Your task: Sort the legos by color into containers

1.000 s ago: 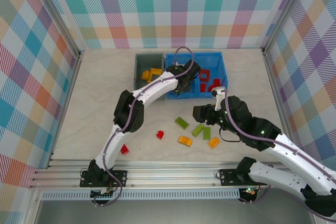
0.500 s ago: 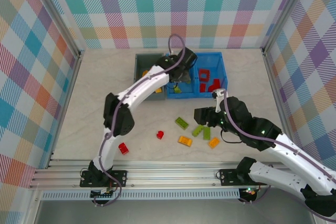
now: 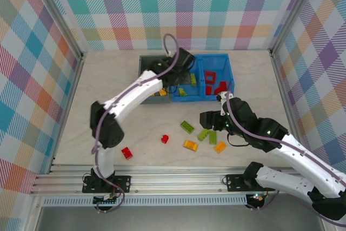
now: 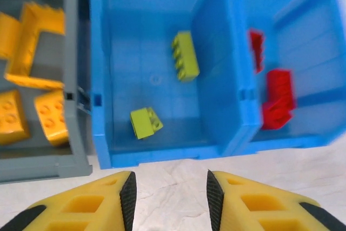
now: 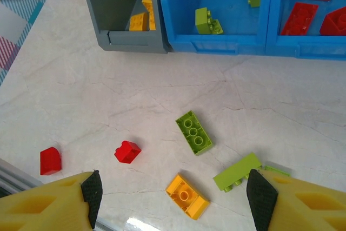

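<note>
Two lime green legos (image 4: 185, 55) (image 4: 145, 123) lie in the left compartment of the blue container (image 4: 97, 79). Red legos (image 4: 278, 98) fill its right compartment, and yellow-orange legos (image 4: 32, 41) sit in the grey container (image 4: 70, 52). My left gripper (image 4: 170, 198) (image 3: 174, 82) hovers open and empty at the front of the blue container. My right gripper (image 5: 173, 198) (image 3: 208, 118) hangs wide open, holding nothing, above loose legos on the table: a green one (image 5: 193, 132), another green (image 5: 238, 171), an orange one (image 5: 187, 196) and a red one (image 5: 127, 151).
A second red lego (image 5: 50, 160) (image 3: 127, 153) lies near the table's front left edge. Another orange lego (image 3: 220, 146) rests to the right of the loose group. Both containers stand side by side at the back, near the checked wall.
My left arm has swung left and back at the containers, baring the green legos in the blue container's left compartment. The right gripper has barely moved.
</note>
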